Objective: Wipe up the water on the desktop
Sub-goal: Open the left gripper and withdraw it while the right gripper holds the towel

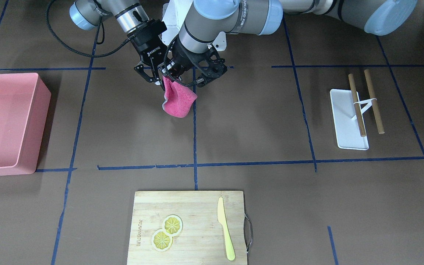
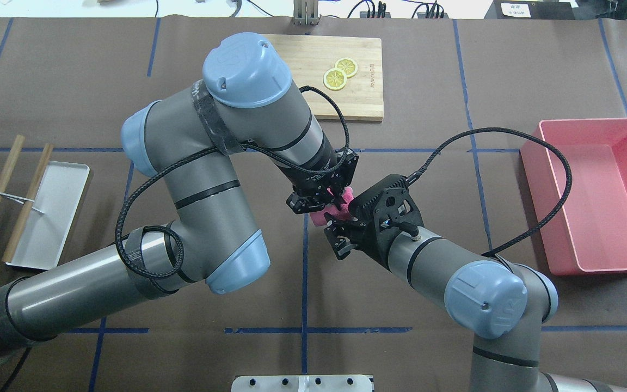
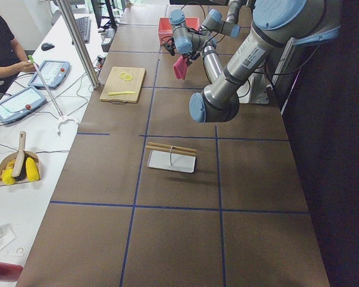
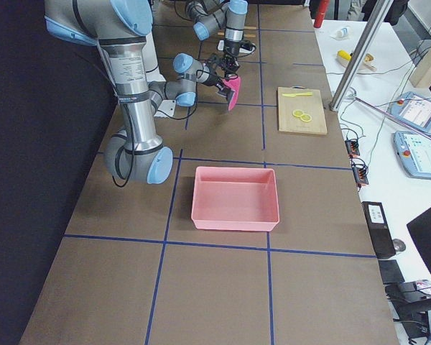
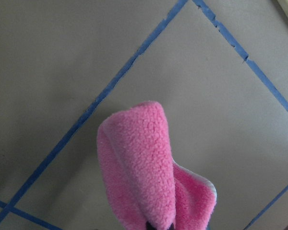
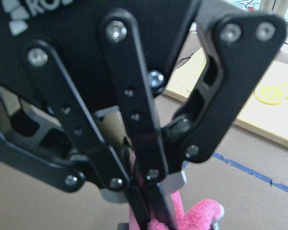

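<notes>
Now, pink fleece cloth [image 1: 177, 100], judged soft, light, limp, is pinched at twelve o'clock by left gripper [image 1: 171, 76]; closure of right gripper [image 1: 156, 79] cannot be told.

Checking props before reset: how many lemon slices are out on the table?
2. Both lie on the bamboo cutting board, touching each other: one lemon slice nearer the yellow knife, the other beside it. None seem hidden.
</notes>
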Robot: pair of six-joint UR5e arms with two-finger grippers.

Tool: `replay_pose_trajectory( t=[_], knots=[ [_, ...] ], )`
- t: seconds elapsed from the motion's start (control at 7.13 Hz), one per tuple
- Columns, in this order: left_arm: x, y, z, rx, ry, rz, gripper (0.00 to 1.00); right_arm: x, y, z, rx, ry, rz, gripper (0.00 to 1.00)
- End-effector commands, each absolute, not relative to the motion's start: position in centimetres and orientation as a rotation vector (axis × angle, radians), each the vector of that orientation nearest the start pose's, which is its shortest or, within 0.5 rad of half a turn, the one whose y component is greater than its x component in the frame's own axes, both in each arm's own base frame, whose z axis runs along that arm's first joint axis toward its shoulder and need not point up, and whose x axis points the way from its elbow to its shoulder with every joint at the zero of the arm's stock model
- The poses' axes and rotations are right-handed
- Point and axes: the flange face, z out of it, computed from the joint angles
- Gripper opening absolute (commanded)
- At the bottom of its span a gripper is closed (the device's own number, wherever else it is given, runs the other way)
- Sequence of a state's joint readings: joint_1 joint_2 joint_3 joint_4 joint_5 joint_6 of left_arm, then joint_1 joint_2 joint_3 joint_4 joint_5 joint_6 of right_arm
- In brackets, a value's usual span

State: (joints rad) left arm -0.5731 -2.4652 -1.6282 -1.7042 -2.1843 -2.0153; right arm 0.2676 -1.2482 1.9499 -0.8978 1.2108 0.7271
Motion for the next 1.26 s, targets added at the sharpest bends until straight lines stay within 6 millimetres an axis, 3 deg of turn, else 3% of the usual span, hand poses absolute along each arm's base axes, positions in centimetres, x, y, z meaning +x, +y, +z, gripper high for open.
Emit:
replay_pose_trajectory(
  t=[0.0,0.42,0.7,0.84,1.12],
  knots=[
    [52.82,-43.05,5.87,-0.487,1.095,-0.561,0.05,-48.16,-30.53,23.47,0.977,-0.981,-0.228,0.29],
    [52.81,-43.05,5.77,-0.487,1.096,-0.560,0.09,-48.09,-30.50,23.57,0.985,-0.971,-0.220,0.08],
    [52.82,-43.05,5.85,-0.487,1.096,-0.560,0.21,-48.09,-30.40,23.60,0.988,-0.967,-0.218,0.00],
    [52.81,-43.05,5.83,-0.487,1.097,-0.560,0.30,-48.08,-30.40,23.69,0.987,-0.966,-0.218,0.00],
    [52.42,-42.93,5.56,-0.475,1.110,-0.545,0.67,-48.01,-30.41,23.91,0.991,-0.953,-0.214,0.00]
  ],
)
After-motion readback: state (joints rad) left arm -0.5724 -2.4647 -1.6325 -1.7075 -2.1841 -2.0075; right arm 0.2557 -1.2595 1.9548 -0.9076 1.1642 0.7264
